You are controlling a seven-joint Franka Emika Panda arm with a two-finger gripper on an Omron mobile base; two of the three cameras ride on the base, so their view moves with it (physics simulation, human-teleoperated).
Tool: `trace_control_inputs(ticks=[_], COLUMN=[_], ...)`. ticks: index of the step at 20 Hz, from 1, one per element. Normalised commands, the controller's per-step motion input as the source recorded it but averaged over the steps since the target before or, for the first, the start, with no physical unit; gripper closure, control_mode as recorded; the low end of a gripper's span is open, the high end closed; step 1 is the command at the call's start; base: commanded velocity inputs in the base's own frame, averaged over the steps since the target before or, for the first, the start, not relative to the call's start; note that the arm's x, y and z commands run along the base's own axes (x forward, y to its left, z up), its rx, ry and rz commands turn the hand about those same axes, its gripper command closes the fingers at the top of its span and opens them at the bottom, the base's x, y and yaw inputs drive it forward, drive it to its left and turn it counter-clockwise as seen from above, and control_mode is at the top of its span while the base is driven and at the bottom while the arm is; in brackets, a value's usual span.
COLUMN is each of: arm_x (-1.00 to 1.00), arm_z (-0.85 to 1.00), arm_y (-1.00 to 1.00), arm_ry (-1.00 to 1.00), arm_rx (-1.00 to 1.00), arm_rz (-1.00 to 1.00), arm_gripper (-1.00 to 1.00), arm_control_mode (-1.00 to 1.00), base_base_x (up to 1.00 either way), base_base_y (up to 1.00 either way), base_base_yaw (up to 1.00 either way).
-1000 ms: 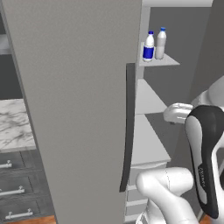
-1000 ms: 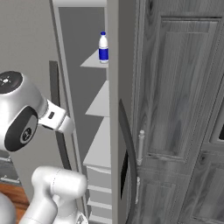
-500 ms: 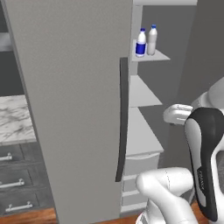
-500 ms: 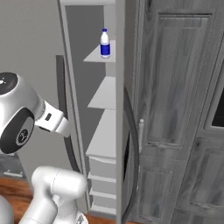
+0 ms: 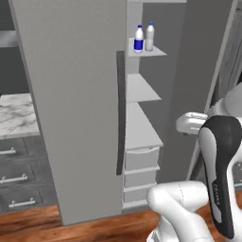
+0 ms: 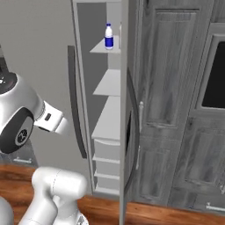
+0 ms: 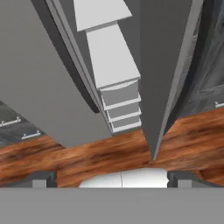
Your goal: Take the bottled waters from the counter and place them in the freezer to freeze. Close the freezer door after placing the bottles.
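From the left base view, the two bottles [image 5: 144,38] stand side by side on the top shelf [image 5: 152,49] inside the freezer [image 5: 142,118], the labelled one to the left and the plain one to the right and touching or nearly so; a second ago they sat further right in this view, and the freezer door [image 5: 75,108] with its long dark handle [image 5: 121,113] took up more of the picture, so the whole scene has slid, which reads as the base driving rather than anything on the shelf moving. The marble counter [image 5: 16,116] shows at the left edge beyond the door. In the right base view the same slide appears: the shelves and the labelled bottle [image 6: 109,36] have drifted rightward across the frame while the door's dark handle [image 6: 75,101] comes further into sight beside the arm. In the hand view the gripper [image 7: 112,179] points down at the wooden floor [image 7: 87,157] before the freezer drawers [image 7: 122,105], its tips set wide apart and holding nothing. That suggests the placing is done and the robot is repositioning; the door stands open, so what remains, by my reading, is to get round to its outer face and push it shut.
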Motion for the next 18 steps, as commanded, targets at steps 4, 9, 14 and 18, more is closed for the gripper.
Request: trace_control_inputs(ticks=[4, 9, 14, 18], arm_x=[0.0, 0.0, 0.0, 0.0], arm_z=[0.0, 0.0, 0.0, 0.0], arm_y=[0.0, 0.0, 0.0, 0.0], arm_ry=[0.0, 0.0, 0.0, 0.0], arm_rx=[0.0, 0.0, 0.0, 0.0], arm_rz=[0.0, 0.0, 0.0, 0.0], arm_gripper=[-1.0, -1.0, -1.0, -1.0], arm_control_mode=[1.0, 1.0, 1.0, 1.0], base_base_x=[-0.62, 0.08, 0.29, 0.25], base_base_y=[-0.43, -0.61, -0.47, -0.06], base_base_yaw=[-0.02, 0.0, 0.0, 0.0])
